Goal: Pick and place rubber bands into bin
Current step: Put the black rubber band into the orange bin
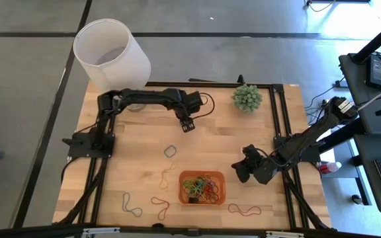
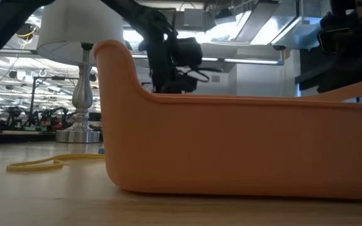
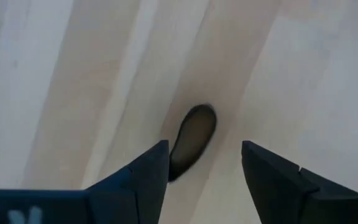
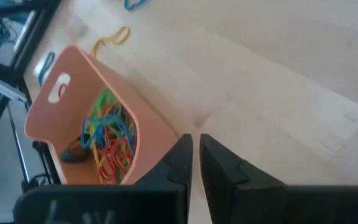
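Orange bin (image 2: 244,147) fills the low view, right up close. In the high view it sits low in the middle of the wooden table (image 1: 137,139), full of bright rubber bands (image 1: 201,187).

Left gripper (image 1: 187,124) hangs above the middle of the frame with its fingers spread, over bare wood. Right gripper (image 1: 242,169) waits just right of the bin, fingers almost pressed together, holding nothing.

To do this step well, I think the left arm should drop over the blue-grey band (image 1: 170,151) nearest it and pinch only the thin loop.

I count five loose bands, one bin, one white lampshade (image 1: 111,51) and one spiky green ball (image 1: 247,97).
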